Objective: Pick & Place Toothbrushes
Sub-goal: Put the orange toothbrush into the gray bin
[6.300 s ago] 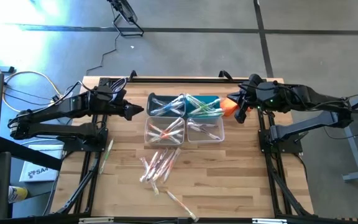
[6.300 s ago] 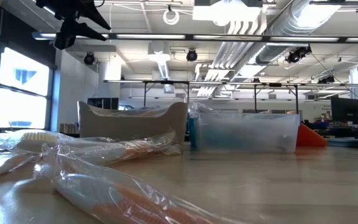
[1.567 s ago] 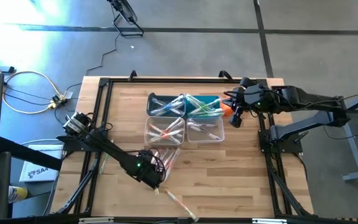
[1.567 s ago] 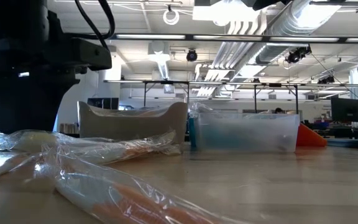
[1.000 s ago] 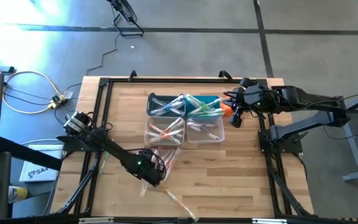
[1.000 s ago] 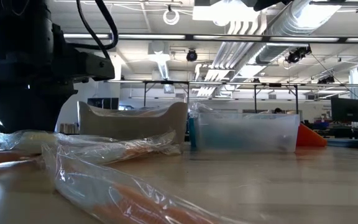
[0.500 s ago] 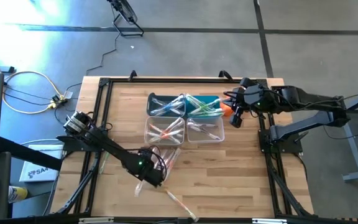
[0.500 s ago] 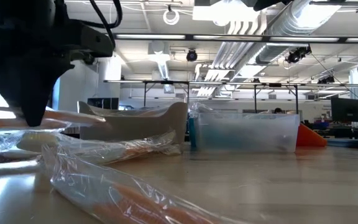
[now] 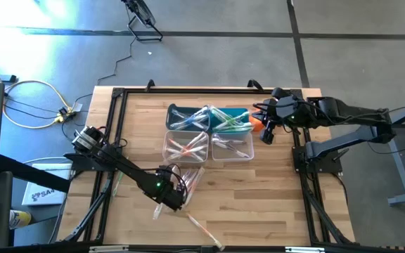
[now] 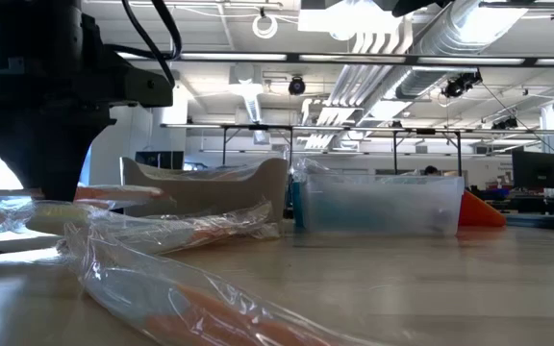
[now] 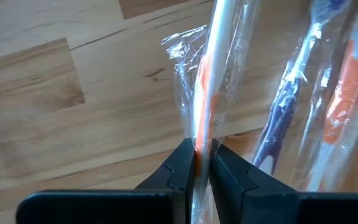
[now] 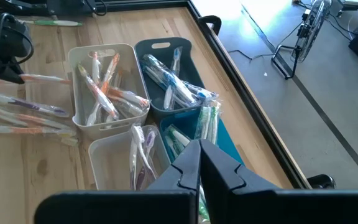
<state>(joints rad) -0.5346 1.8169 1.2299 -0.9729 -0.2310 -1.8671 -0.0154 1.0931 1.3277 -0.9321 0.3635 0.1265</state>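
My left gripper (image 9: 169, 202) stands over the near left of the table, beside a loose pile of wrapped toothbrushes (image 9: 186, 179). It is shut on one orange-and-white toothbrush (image 11: 213, 74) in a clear wrapper, which shows in the low view (image 10: 113, 193) just above the table. My right gripper (image 9: 265, 135) is shut on nothing and hangs high at the far right, next to four small bins (image 9: 209, 133) that hold more toothbrushes. My left gripper pinches the wrapped toothbrush's handle (image 11: 199, 134) between its two fingers, partway along its length. The fingers (image 10: 54, 187) come from above, pointing steeply down, and lie across the toothbrush. It hangs about level, lifted clear of the table and the pile.
An orange cloth (image 9: 259, 121) lies right of the bins, under my right arm. One loose toothbrush (image 9: 204, 230) lies near the table's near edge. A green one (image 9: 118, 179) lies by the left frame rail. Bare wood stretches right of the pile.
My left gripper has come down over the pile. The orange-and-white toothbrush, which lay among the others, now hangs level, clear of the table.
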